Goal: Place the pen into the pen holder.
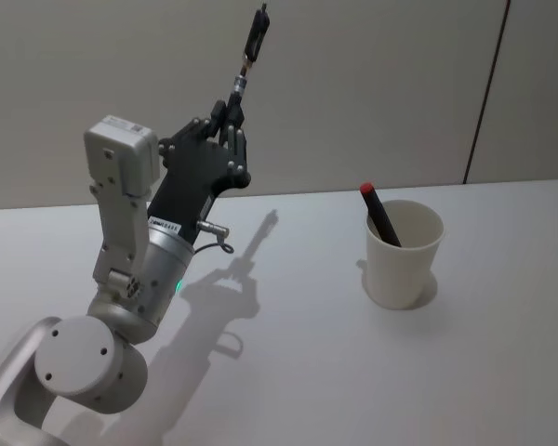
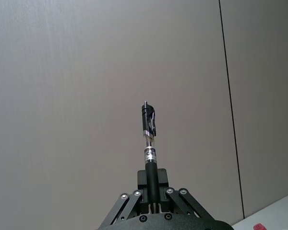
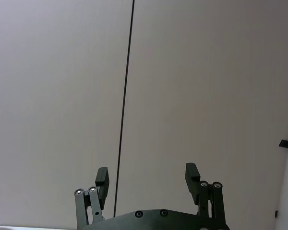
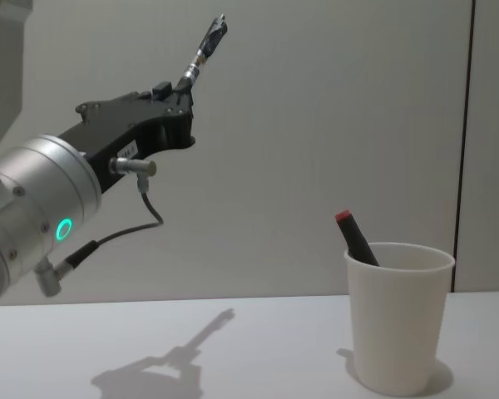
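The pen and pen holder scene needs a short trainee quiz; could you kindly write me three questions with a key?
1. True or false: the left end effector is shut on the pen, which points upward.
2. What stands in the pen holder? A) a red-capped marker B) scissors C) nothing
3. Fill in: the fingers of the right end effector are ____.
Key: 1 true; 2 A; 3 open.
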Robot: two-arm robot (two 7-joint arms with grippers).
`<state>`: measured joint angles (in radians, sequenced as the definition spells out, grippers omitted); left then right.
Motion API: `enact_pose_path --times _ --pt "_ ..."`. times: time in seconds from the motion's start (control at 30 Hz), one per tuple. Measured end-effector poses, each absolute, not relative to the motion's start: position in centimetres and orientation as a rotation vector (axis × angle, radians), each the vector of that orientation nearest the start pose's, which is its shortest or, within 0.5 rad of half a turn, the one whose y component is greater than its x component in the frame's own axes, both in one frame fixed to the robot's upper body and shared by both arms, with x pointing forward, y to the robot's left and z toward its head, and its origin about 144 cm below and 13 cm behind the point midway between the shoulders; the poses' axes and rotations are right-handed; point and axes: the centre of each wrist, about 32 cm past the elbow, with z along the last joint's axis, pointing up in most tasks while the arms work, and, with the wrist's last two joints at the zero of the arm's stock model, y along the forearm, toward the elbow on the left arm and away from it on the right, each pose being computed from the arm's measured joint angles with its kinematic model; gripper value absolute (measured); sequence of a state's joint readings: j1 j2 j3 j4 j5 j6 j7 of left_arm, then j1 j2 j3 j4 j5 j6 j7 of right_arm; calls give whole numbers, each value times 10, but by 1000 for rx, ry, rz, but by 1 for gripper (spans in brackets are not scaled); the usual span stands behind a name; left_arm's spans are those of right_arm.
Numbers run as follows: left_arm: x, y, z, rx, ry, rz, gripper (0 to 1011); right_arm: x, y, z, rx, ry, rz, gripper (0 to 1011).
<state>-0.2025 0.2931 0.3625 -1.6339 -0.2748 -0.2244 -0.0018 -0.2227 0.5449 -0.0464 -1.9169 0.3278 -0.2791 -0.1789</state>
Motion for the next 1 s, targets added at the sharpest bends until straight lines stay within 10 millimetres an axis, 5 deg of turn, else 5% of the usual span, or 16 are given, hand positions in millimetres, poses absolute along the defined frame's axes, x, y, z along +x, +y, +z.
enact_pose_path --times 1.0 --pt "496 197 1216 -323 -316 1179 121 398 -313 1210 191 -366 -1482 1001"
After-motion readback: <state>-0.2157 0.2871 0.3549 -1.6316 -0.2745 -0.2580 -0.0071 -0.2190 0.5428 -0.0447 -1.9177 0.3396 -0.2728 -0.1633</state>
